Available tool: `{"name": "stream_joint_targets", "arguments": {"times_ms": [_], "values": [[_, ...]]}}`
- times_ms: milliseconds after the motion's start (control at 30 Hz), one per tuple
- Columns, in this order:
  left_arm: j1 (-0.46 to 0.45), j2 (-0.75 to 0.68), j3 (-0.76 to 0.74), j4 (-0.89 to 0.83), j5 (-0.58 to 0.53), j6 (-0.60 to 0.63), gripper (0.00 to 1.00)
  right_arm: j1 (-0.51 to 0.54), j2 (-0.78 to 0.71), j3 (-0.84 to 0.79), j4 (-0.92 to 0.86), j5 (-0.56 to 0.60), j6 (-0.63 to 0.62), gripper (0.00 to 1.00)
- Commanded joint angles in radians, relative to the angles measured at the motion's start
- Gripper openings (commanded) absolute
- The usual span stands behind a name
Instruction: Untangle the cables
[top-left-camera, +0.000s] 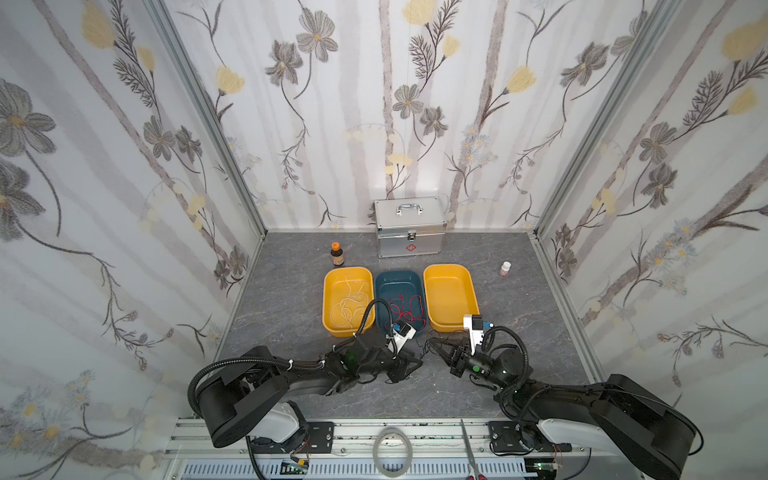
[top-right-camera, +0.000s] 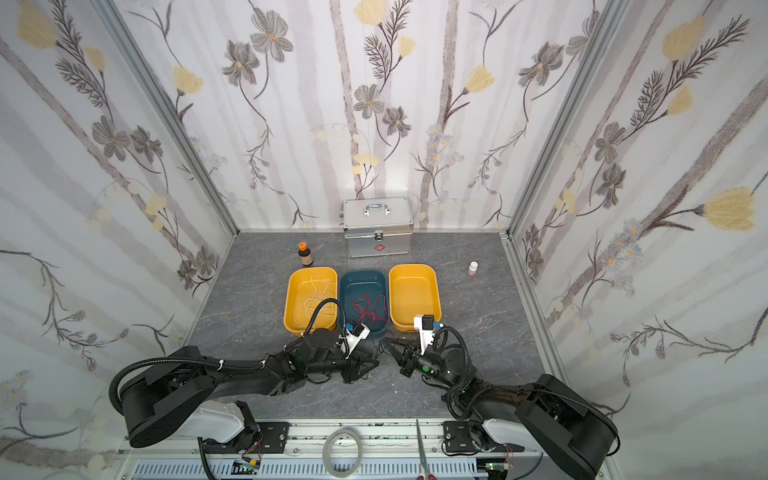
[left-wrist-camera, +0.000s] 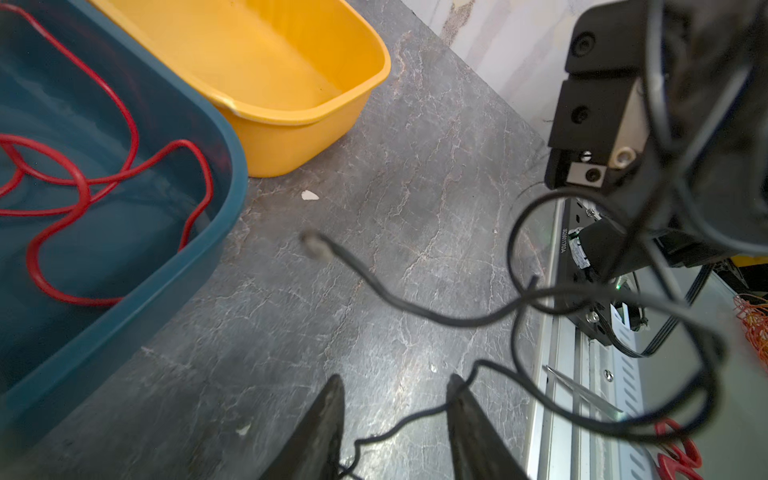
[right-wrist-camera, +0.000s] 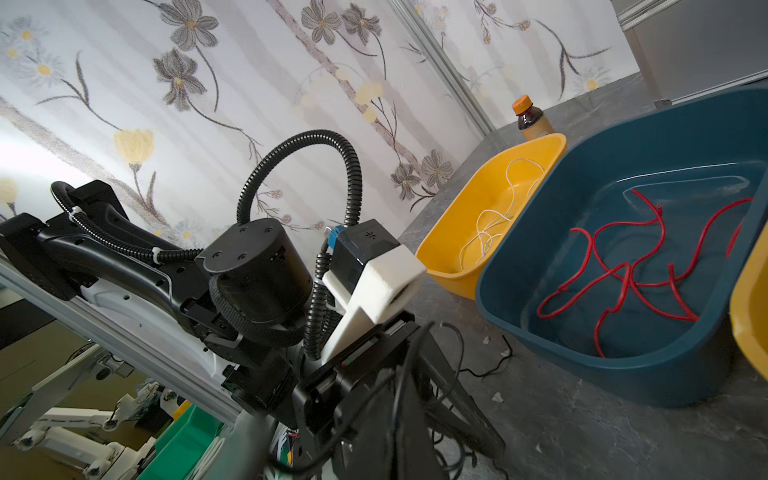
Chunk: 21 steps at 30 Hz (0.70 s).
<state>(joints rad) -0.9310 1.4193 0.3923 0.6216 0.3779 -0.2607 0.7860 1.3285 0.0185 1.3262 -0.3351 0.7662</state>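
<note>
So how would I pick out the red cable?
Find the silver case at the back wall; three tubs sit in a row before it. The red cable lies looped in the middle, blue tub. The yellow tub left of it holds a white cable, the other yellow tub nothing.

A red cross (top-left-camera: 410, 248) marks the front of the metal case (top-left-camera: 432, 243), seen in both top views. The bottle (top-left-camera: 337, 250) bears a label (top-left-camera: 338, 261) too small to read. Sideways print (left-wrist-camera: 564, 241) on a black arm part (left-wrist-camera: 598, 249) is illegible.
</note>
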Motion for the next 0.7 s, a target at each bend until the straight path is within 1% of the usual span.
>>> {"name": "stream_joint_targets", "arguments": {"times_ms": [0, 33, 67, 100, 133, 200, 333, 400, 533, 600, 667], "values": [[0.000, -0.006, 0.010, -0.007, -0.015, 0.023, 0.19, -0.003, -0.020, -0.004, 0.036, 0.020, 0.012, 0.00], [-0.001, -0.014, 0.009, -0.020, -0.024, 0.021, 0.13, -0.004, -0.037, -0.012, 0.023, 0.038, 0.012, 0.00], [0.000, -0.023, 0.007, -0.032, -0.034, 0.021, 0.10, -0.004, -0.059, -0.018, 0.006, 0.055, 0.012, 0.00], [0.000, -0.032, 0.004, -0.045, -0.043, 0.023, 0.07, -0.004, -0.082, -0.023, -0.015, 0.073, 0.012, 0.00], [-0.001, -0.044, 0.000, -0.059, -0.061, 0.023, 0.04, -0.036, -0.112, -0.032, -0.042, 0.091, 0.011, 0.00], [0.000, -0.067, -0.009, -0.089, -0.108, 0.017, 0.00, -0.054, -0.181, -0.038, -0.107, 0.120, 0.009, 0.00], [0.001, -0.118, -0.051, -0.093, -0.172, 0.005, 0.00, -0.077, -0.363, -0.035, -0.338, 0.198, -0.024, 0.00], [0.001, -0.141, -0.059, -0.113, -0.195, 0.002, 0.00, -0.103, -0.461, -0.025, -0.471, 0.233, -0.032, 0.00], [0.006, -0.155, -0.061, -0.180, -0.238, -0.008, 0.00, -0.201, -0.656, -0.010, -0.751, 0.273, -0.027, 0.00], [0.012, -0.174, -0.059, -0.211, -0.255, -0.027, 0.00, -0.268, -0.743, -0.010, -0.858, 0.269, -0.016, 0.00], [0.020, -0.181, -0.058, -0.240, -0.269, -0.053, 0.00, -0.343, -0.819, -0.003, -0.956, 0.239, -0.007, 0.00]]}}
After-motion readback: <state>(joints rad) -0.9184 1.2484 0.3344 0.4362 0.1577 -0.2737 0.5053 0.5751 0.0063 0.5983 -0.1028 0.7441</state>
